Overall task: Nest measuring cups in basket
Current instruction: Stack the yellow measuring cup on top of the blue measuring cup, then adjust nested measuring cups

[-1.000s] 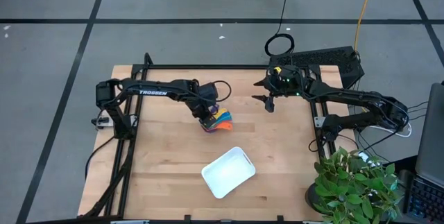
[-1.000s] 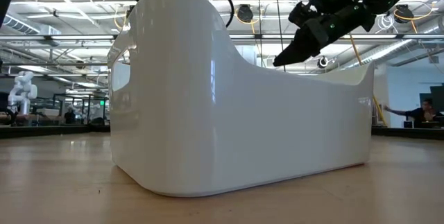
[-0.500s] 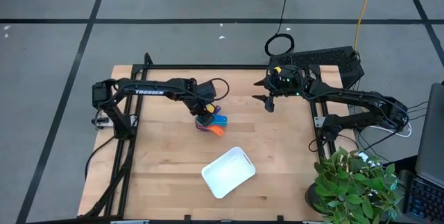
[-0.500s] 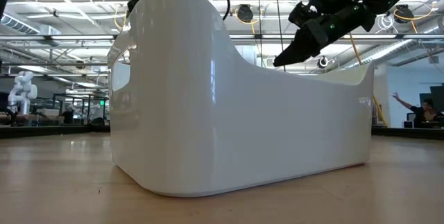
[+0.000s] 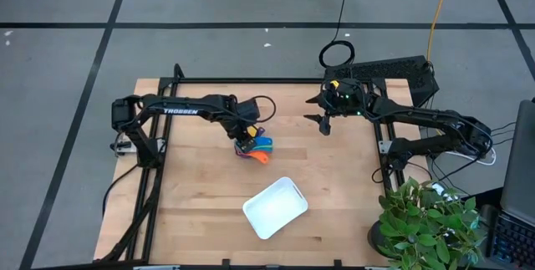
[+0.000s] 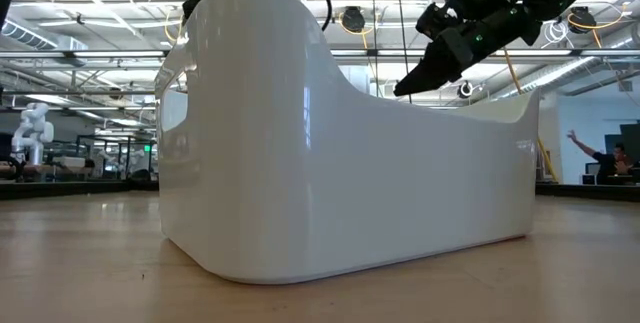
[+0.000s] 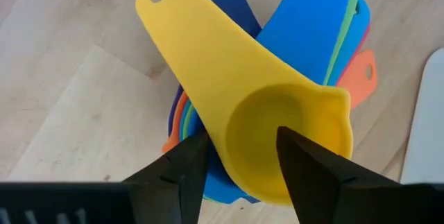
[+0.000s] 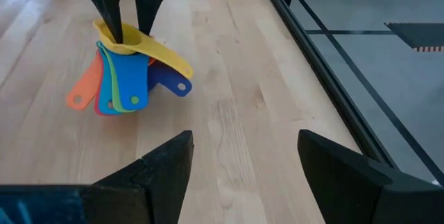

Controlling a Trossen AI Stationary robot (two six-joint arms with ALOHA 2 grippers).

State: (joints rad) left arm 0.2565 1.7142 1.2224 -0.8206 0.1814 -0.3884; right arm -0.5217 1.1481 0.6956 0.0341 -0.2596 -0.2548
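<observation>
One stack of cups (image 5: 257,146) is seen on the worktop (image 5: 201,203), with its handles fanned out. In the right wrist view five handles can be counted: orange (image 8: 84,89), two blue (image 8: 132,78), green (image 8: 116,99) between them, and navy (image 8: 170,80), with the yellow cup (image 8: 149,49) on top; a red edge shows only as a sliver, so seven cups cannot be confirmed. One basket (image 5: 275,207) lies nearer the front edge, well apart from the stack and turned at an angle. Two arms are present.

The left hand (image 5: 245,139) is set down over the stack, one finger (image 7: 182,165) outside the yellow bowl (image 7: 277,144) and the other inside it, open around the rim. The right hand (image 5: 323,122) is held above the worktop's far right part, fingers apart and clear of everything.

The worktop is pale wood within a black frame, standing on a grey floor crossed by dark lines. A plant (image 5: 426,224) is seen at the right front corner, and a black cable loop (image 5: 337,53) behind the worktop.

In the low view the basket wall (image 6: 340,153) fills most of the picture and hides the stack; behind it a hall with ceiling lights is shown, and a person (image 6: 605,161) at the far right with an arm raised.
</observation>
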